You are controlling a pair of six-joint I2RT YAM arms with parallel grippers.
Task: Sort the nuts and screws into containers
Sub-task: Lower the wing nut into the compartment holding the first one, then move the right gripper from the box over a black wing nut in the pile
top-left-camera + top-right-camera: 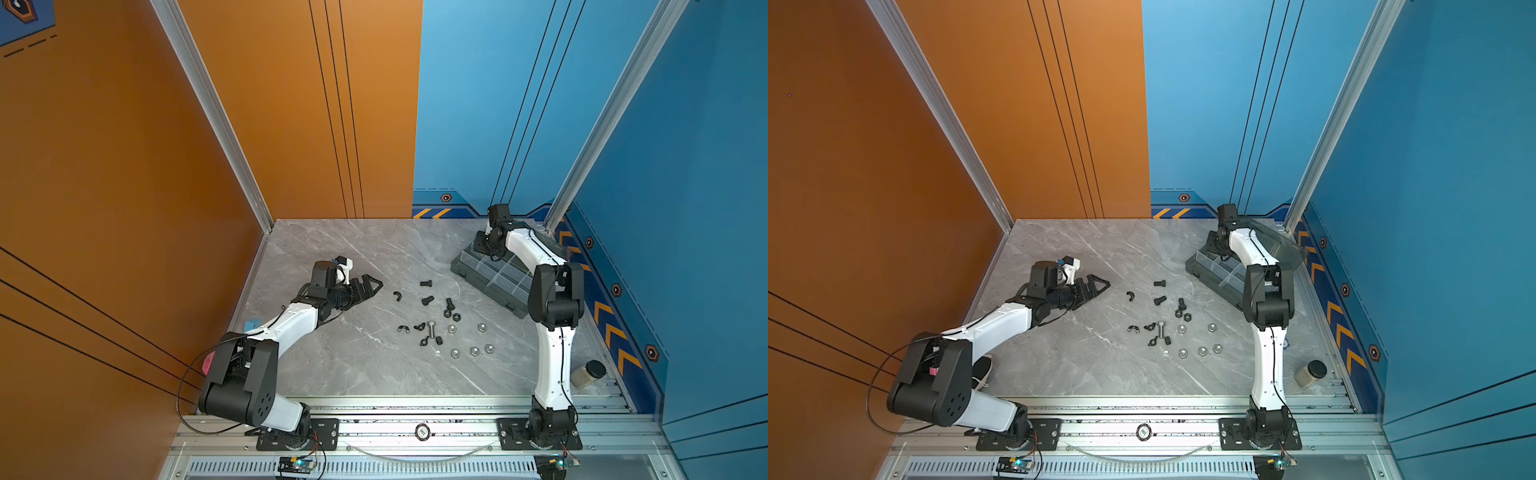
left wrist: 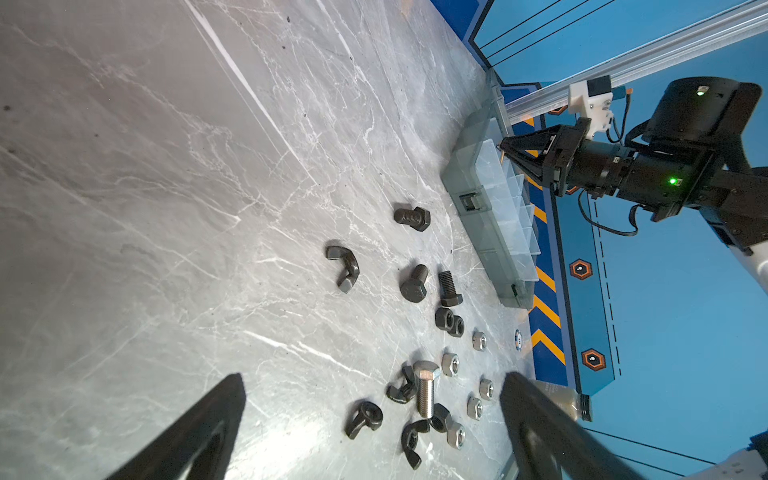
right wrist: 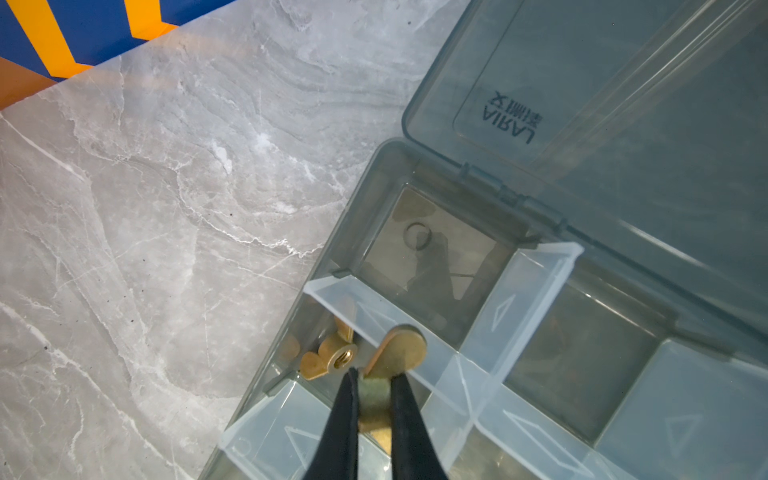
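My right gripper [image 3: 376, 376] is shut on a brass winged nut [image 3: 401, 347], held just above a far corner compartment of the smoky-grey containers box [image 3: 361, 199]. Another brass winged nut [image 3: 332, 353] lies in that compartment. On the table in both top views lies a loose group: black screws [image 1: 428, 300], a silver screw [image 1: 432, 329], silver nuts [image 1: 482, 328], black hex nuts [image 1: 456, 317] and black winged nuts [image 1: 397, 296]. My left gripper [image 1: 368, 286] rests open and empty left of the group, its fingers [image 2: 540, 424] over bare table.
The box's tinted lid [image 1: 1279, 245] stands open toward the right wall. A small jar with a black cap [image 1: 586, 373] lies at the front right corner. My right arm [image 1: 555, 299] reaches over the box [image 1: 490, 274].
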